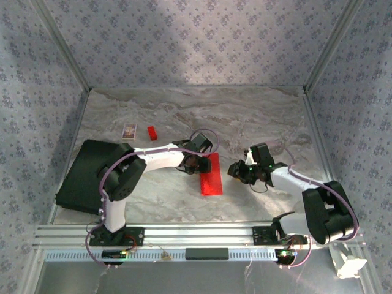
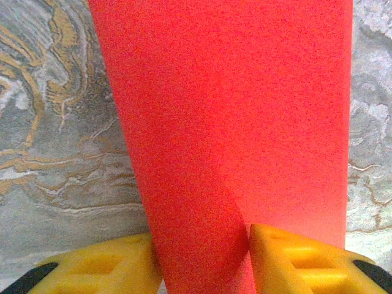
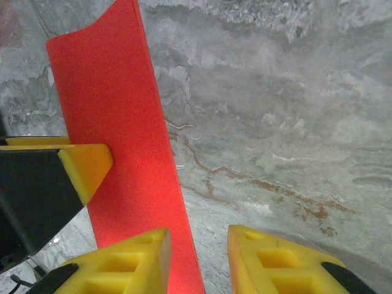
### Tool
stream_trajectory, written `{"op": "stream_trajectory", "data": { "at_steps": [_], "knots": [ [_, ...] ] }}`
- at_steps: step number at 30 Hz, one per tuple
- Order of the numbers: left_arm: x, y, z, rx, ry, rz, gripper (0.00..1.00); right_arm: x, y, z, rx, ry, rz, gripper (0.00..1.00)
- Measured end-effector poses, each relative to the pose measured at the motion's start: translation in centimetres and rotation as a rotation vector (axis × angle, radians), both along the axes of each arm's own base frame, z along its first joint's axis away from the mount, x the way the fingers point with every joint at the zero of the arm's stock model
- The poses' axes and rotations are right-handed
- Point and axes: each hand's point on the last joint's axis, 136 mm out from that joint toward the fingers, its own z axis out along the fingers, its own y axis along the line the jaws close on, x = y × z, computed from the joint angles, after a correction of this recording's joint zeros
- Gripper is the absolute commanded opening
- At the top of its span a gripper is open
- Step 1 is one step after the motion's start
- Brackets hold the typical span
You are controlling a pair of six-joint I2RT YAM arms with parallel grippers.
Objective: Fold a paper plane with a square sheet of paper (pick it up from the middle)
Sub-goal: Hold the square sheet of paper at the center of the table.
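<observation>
From above, the red paper point(image 1: 212, 177) lies flat on the gray stone table point(image 1: 257, 122), about in the middle. It is folded into a long thin strip. The left gripper point(image 1: 195, 164) is at the far left corner of the strip. The right gripper point(image 1: 237, 171) is near the strip's right side, a little apart from it. Farther back on the left sit a small red block point(image 1: 152, 133) and a little card with a pattern point(image 1: 129, 130), close to each other. A big black board point(image 1: 92, 174) lies at the left edge, and the left arm reaches over its corner. The left wrist camera is very close to the red paper. Here a flap bends over the rest of it, and the top view is too far away to show that. The paper runs between the two yellow fingers point(image 2: 110, 266) and touches both. I cannot tell if they squeeze it. In the right wrist camera the far end of the strip curls up a bit. The right gripper's fingers point(image 3: 122, 263) are spread apart, with nothing pinched. One is over the paper and the other over bare table. One finger of the left gripper point(image 3: 86, 165) covers part of the strip's left edge.
</observation>
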Motion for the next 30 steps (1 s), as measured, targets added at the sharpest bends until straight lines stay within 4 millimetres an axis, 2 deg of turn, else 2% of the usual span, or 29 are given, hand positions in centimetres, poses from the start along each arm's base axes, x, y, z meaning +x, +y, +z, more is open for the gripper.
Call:
{"op": "stream_trajectory", "data": {
  "at_steps": [30],
  "knots": [
    [-0.08,-0.07,-0.32,0.038,0.0,-0.029,0.43,-0.09,0.6,-0.19,0.004,0.012,0.054,0.28]
  ]
}}
